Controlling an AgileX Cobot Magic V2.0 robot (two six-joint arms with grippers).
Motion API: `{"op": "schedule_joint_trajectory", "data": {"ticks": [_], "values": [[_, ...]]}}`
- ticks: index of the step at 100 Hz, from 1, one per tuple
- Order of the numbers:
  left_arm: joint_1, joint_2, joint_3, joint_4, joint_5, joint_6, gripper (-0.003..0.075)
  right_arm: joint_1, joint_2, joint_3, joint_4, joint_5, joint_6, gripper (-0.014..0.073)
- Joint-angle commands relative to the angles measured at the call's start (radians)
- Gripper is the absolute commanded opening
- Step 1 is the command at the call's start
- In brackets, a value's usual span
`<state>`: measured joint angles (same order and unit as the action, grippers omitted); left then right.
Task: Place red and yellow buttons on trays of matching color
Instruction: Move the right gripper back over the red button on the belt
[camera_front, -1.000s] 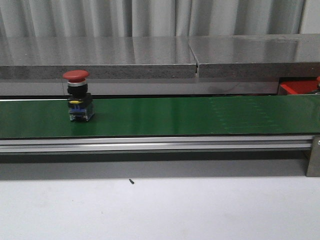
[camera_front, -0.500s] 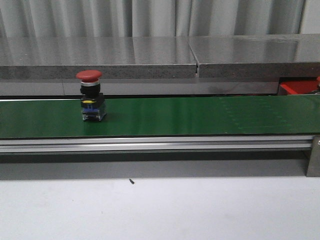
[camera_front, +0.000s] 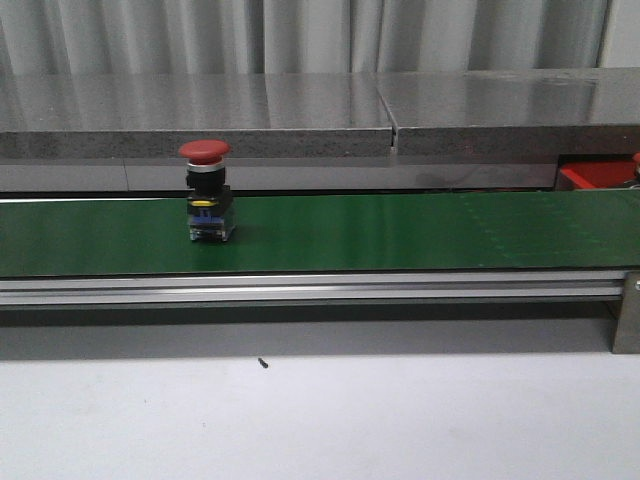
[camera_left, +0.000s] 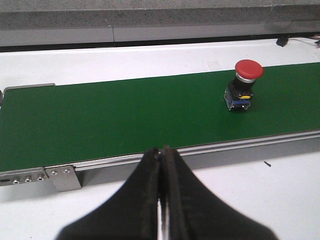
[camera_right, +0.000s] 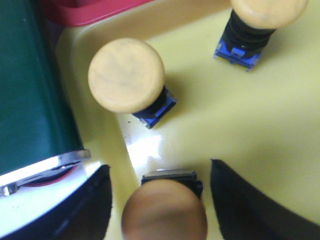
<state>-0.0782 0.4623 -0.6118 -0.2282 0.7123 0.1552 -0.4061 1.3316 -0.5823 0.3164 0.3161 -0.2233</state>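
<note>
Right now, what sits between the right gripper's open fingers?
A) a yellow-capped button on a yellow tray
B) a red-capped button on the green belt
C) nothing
A: in the right wrist view a yellow-capped button stands on the glossy yellow tray between the spread fingers of the right gripper.

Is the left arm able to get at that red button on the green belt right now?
Probably yes: nothing stands between the left gripper and the red button upright on the green belt. Its jaws are shut, though, so they would need to open first.
</note>
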Motion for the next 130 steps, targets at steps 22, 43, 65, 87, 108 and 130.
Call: {"op": "schedule_joint_trajectory", "data": {"ticks": [22, 43, 65, 87, 108, 130], "values": [[-0.008, 0.004, -0.027, -0.017, -0.066, 0.001, -0.0019, -0.007, -0.072, -0.073, -0.004, 0.003, -0.005, 0.0607], [-0.008, 0.004, -0.027, -0.017, -0.066, 0.001, -0.0019, -0.006, -0.194, -0.105, -0.012, 0.059, -0.005, 0.0607], [-0.008, 0.004, -0.027, -0.017, -0.066, 0.001, -0.0019, 0.103, -0.257, -0.216, -0.011, 0.191, -0.006, 0.0607], [-0.008, 0.004, -0.027, -0.017, -0.066, 0.001, -0.0019, 0.314, -0.204, -0.395, -0.018, 0.318, -0.033, 0.0607], [-0.008, 0.004, -0.027, -0.017, -0.066, 0.001, -0.0019, 0.471, -0.075, -0.576, -0.018, 0.452, -0.067, 0.0607], [-0.008, 0.004, -0.027, -0.017, -0.066, 0.001, -0.0019, 0.612, 0.111, -0.750, -0.018, 0.584, -0.082, 0.0607]]}}
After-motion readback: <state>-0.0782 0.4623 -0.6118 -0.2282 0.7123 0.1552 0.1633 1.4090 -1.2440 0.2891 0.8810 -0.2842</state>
